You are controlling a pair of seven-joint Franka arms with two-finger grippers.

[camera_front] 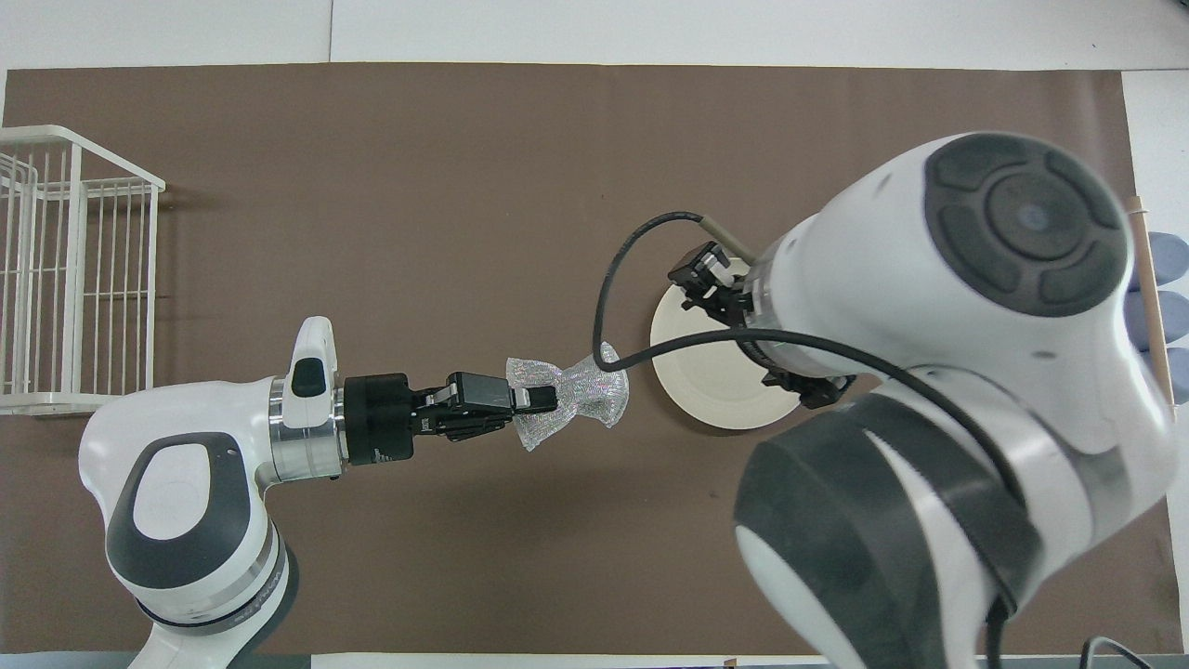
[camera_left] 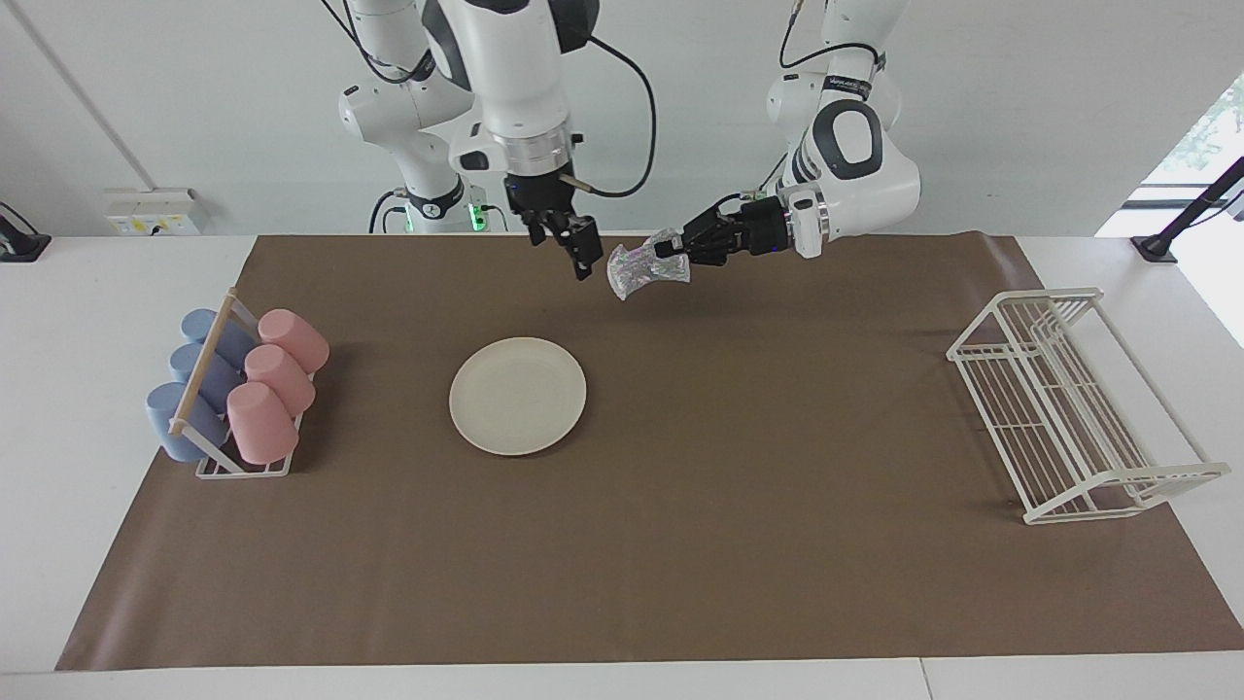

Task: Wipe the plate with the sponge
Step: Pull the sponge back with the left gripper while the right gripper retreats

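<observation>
The cream-white plate lies flat on the brown mat, and in the overhead view the plate is partly covered by the right arm. The silvery sponge hangs in the air over the mat, pinched at its middle so both ends flare. My left gripper reaches in level and is shut on the sponge; from above the left gripper stops about half a plate's width short of the plate's edge. My right gripper points down beside the sponge, open and holding nothing.
A rack of pink and blue cups stands at the right arm's end of the mat. A white wire rack stands at the left arm's end. The brown mat covers most of the table.
</observation>
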